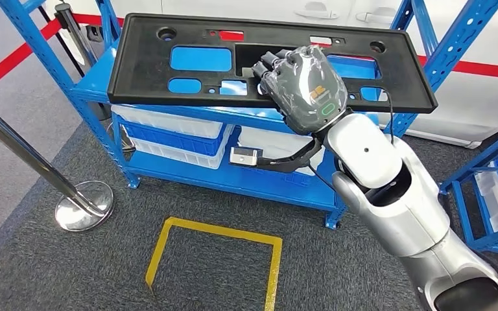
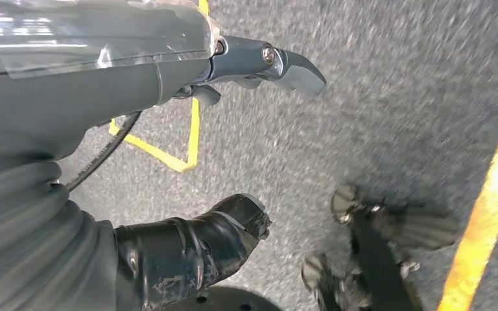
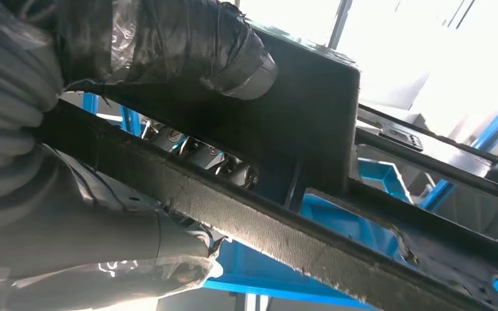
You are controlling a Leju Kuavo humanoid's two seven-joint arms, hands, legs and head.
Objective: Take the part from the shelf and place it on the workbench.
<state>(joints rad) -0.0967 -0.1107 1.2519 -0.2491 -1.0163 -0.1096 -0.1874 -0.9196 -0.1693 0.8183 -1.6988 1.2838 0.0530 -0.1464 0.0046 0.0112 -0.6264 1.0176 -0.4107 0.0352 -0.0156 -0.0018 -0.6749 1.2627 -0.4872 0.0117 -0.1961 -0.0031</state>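
— Where is the part sitting right now?

— The long flat black plastic panel with cut-out windows (image 1: pixel 188 39) is held up above the top deck of the blue steel shelf (image 1: pixel 97 81), its near edge overhanging the front rail a little. White bins (image 1: pixel 168 123) are sitting on the deck below.

— And the robot is taking hold of it?

— I'd say it has already gripped and lifted it. The right hand (image 1: pixel 301 81) is lying over the panel's near edge, right of the middle. Its dark fingers (image 1: pixel 269 65) are reaching into the big central opening, and from the right wrist view the grey thumb (image 3: pixel 188 45) is pressing one face of the panel (image 3: pixel 285 123) while the fingers curl against the other. So it is clamping that bar of the panel.

— The other hand?

— The left hand (image 2: pixel 168 253) is hanging over the grey carpet (image 2: pixel 395 78), fingers apart, holding nothing.

— So which step is this?

— The pick-up, as I judge it; the panel is already clear of the shelf deck. I'm seeing no tabletop from here.

— What is the next move calling for?

— Carrying it back level, away from the shelf. It is a wide piece held off-centre by one hand, so the far end is likely to sag or catch the blue uprights (image 1: pixel 457 45). It needs a firm grip and a slow pull back over the yellow floor marking (image 1: pixel 217 233), then a turn toward the workbench.
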